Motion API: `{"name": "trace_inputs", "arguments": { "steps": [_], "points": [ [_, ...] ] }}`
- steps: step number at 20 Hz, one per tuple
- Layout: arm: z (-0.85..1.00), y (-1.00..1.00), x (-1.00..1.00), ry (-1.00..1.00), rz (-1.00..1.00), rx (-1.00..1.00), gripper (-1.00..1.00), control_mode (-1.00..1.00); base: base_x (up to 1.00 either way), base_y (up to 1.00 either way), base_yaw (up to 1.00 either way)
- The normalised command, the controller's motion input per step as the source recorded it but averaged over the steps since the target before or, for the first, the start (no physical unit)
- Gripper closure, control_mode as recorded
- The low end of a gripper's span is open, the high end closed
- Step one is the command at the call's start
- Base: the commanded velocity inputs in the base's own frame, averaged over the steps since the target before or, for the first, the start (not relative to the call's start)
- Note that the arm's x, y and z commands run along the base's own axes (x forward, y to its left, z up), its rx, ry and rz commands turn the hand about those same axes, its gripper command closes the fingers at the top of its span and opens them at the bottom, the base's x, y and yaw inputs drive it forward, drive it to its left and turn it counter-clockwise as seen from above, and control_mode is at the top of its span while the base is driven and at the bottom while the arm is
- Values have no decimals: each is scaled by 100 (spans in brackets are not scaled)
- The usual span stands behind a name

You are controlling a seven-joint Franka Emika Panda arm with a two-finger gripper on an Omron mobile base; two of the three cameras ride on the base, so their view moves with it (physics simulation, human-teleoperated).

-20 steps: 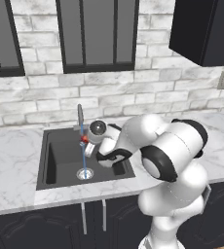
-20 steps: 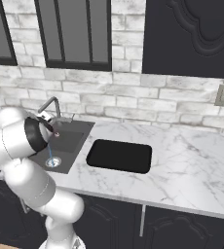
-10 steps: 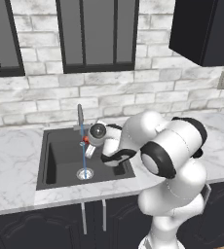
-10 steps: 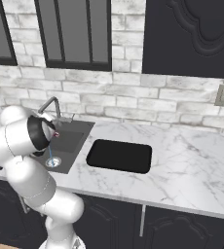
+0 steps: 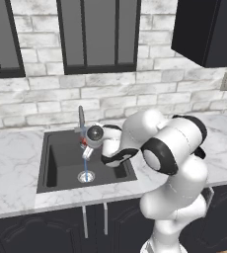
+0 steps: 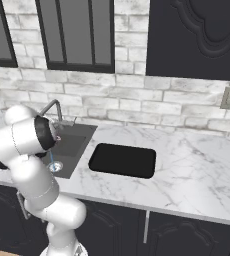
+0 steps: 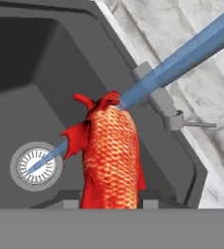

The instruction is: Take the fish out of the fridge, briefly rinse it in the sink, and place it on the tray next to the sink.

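1 fish (image 7: 110,155), clamped between end effector (image 7: 109,197) fingertips

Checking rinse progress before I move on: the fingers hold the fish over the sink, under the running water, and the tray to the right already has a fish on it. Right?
Not quite: the tray holds nothing, as the right base view shows. The rest stands: in the hand view the fish sits between the fingers over the sink, with the water stream hitting it.

Even, bright rendered light, no glare; the sink (image 5: 61,158) basin reads darkest (soft shadow inside), edges crisp.
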Motion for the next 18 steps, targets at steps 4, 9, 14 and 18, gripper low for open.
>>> {"name": "trace_inputs", "arguments": {
  "steps": [4,9,14,18],
  "points": [
    [0,15,42,0,-2,0,100,-100,0,0,0],
    [-12,0,3,0,0,0,100,-100,0,0,0],
    [-3,0,10,0,0,0,100,-100,0,0,0],
    [0,0,2,0,0,0,100,-100,0,0,0]
  ]
}}
